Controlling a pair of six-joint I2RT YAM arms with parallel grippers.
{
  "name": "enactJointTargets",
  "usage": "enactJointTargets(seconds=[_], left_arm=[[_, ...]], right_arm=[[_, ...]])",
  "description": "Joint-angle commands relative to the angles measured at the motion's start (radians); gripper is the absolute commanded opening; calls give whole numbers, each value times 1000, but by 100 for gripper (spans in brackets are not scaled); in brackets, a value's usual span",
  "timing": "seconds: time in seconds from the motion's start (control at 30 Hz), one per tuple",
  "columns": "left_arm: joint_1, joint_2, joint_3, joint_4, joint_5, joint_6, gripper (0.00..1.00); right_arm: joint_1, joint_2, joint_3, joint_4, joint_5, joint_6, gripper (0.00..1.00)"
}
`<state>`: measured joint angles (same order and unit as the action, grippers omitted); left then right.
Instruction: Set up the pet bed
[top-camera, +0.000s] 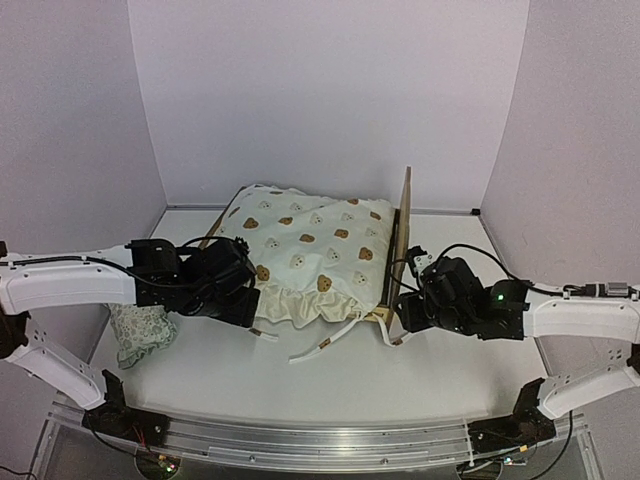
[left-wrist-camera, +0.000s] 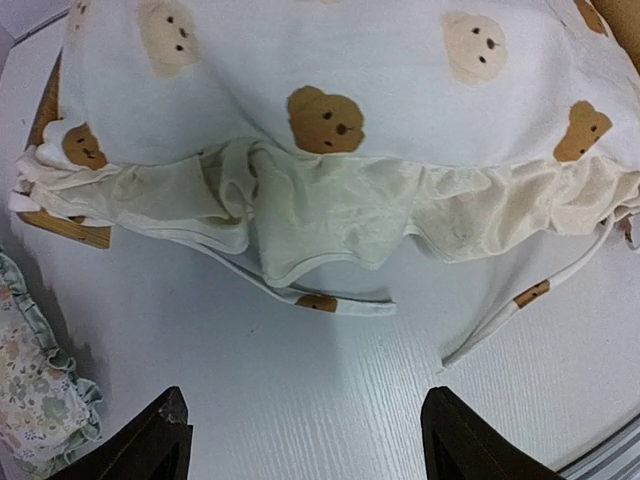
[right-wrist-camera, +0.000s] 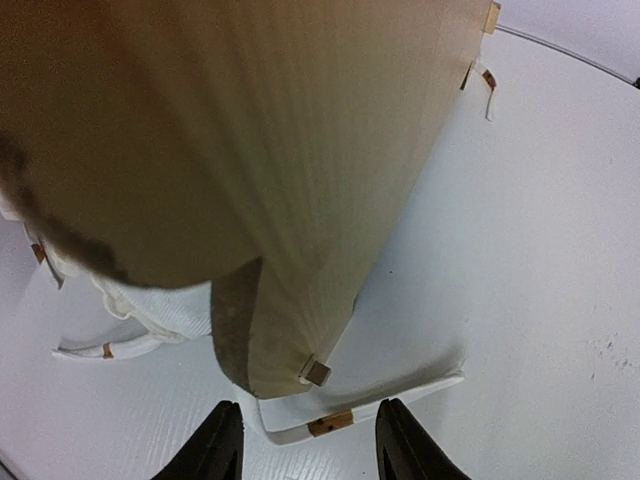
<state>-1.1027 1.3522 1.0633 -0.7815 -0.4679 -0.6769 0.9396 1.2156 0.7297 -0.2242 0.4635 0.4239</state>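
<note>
A cream cover (top-camera: 305, 250) is showing scattered bear faces, some caramel brown, some pale, above a plain ivory ruffle (left-wrist-camera: 400, 205). The pet bed (right-wrist-camera: 300, 150) is showing light tan plywood. A small pillow (top-camera: 140, 330) is showing faded floral print, edged grey-green. The table (top-camera: 300, 390) is showing white.

You'll see a cream bear-print ruffled fabric cover (top-camera: 310, 250) in the middle, and a small pale floral ruffled pillow (top-camera: 140, 330) at near left.

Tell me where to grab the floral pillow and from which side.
The pillow lies flat on the table beside the left gripper. Probably come down from above and pinch its ruffled edge on the side nearest that gripper: that thin frill is what the fingers can close on.
</note>
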Motion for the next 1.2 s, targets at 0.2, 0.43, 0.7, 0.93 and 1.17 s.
enactJointTargets(seconds=[0.2,0.43,0.7,0.93,1.17], left_arm=[[153,-116,41,-182,-122,-57,81],[376,-141,39,-294,-140,-80,82],[681,-145,21,-262,-48,6,85],[965,-98,-31,-126,261,132,85],[1072,20,-79,-45,450,185,87]], right_arm=[[-26,-97,-85,58,350,-119,21],[-65,-168,-108,60,366,-178,13],[-65,-272,-131,36,215,-138,45],[-65,-343,-141,-3,133,-107,69],[-64,-410,-169,-21,128,-112,78]])
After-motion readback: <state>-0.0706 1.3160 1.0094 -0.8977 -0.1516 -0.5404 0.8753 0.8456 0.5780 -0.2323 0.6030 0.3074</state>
